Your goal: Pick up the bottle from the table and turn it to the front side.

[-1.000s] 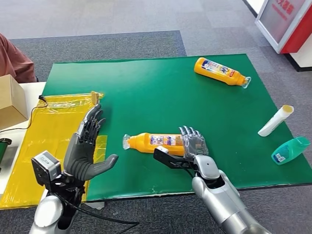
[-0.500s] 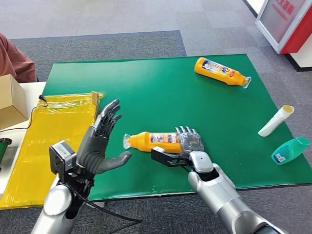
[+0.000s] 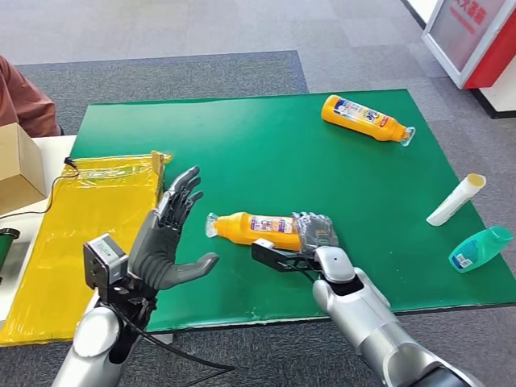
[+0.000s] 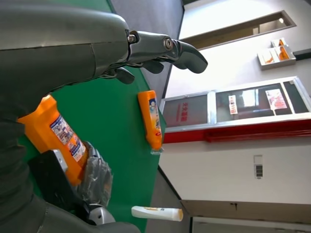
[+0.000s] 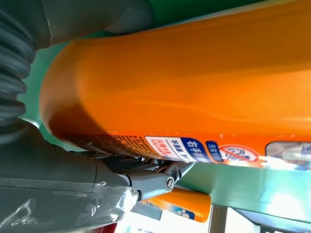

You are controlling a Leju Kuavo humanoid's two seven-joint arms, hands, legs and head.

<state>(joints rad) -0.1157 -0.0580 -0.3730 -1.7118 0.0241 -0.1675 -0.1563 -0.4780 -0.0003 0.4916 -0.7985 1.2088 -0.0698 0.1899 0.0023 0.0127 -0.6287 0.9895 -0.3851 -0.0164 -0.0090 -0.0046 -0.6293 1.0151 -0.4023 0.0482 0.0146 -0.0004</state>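
Note:
An orange bottle with a clear cap lies lengthwise on the green mat, cap pointing left. My right hand grips its base end, fingers curled over the top and thumb underneath. The right wrist view shows its fingers wrapped against the bottle's label. My left hand hovers open with fingers spread, a short way left of the cap and apart from the bottle. Its fingers show outstretched in the left wrist view.
A second orange bottle lies at the mat's far right. A white tube and a teal bottle sit at the right edge. To the left are a yellow bag, a cardboard box and a person's sleeve.
My left hand has moved right toward the bottle's cap, then held still. My right hand's fingers have curled further over the bottle, which has shifted slightly.

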